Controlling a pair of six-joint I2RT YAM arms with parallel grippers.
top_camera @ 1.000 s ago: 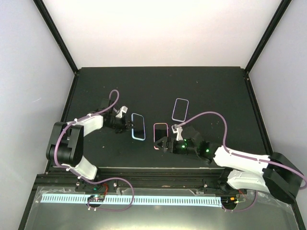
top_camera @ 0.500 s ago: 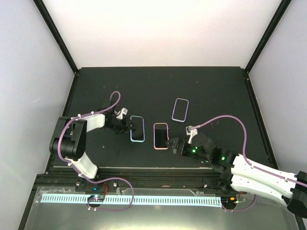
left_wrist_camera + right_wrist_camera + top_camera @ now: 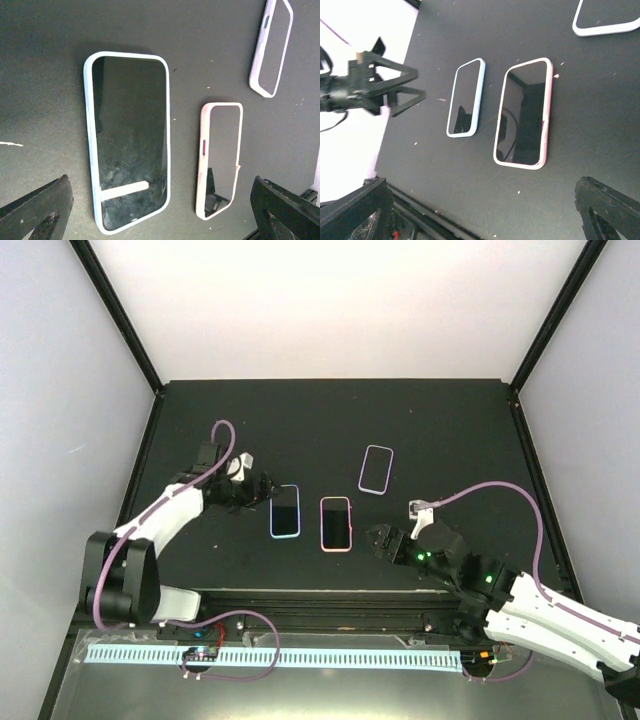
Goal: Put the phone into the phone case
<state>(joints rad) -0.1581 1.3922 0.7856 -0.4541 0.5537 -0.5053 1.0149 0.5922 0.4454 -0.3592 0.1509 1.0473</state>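
A phone with a dark glossy screen lies flat inside a light blue case (image 3: 285,511) (image 3: 127,142) (image 3: 466,97) on the black table. A second dark-screened phone sits in a pink case (image 3: 336,524) (image 3: 220,160) (image 3: 524,114) just to its right. An empty lavender case (image 3: 376,469) (image 3: 272,45) (image 3: 605,20) lies farther back on the right. My left gripper (image 3: 262,492) (image 3: 160,217) is open just left of the blue case, holding nothing. My right gripper (image 3: 376,538) (image 3: 482,210) is open too, a short way right of the pink case.
The black table (image 3: 450,430) ends in raised black rails at the sides and a frame bar along the near edge (image 3: 330,598). White walls stand behind and beside it. The left gripper (image 3: 375,82) shows at the left of the right wrist view.
My left gripper opened and let go of the blue-cased phone, which now lies straighter. The right arm drew back to the right, away from the pink-cased phone.
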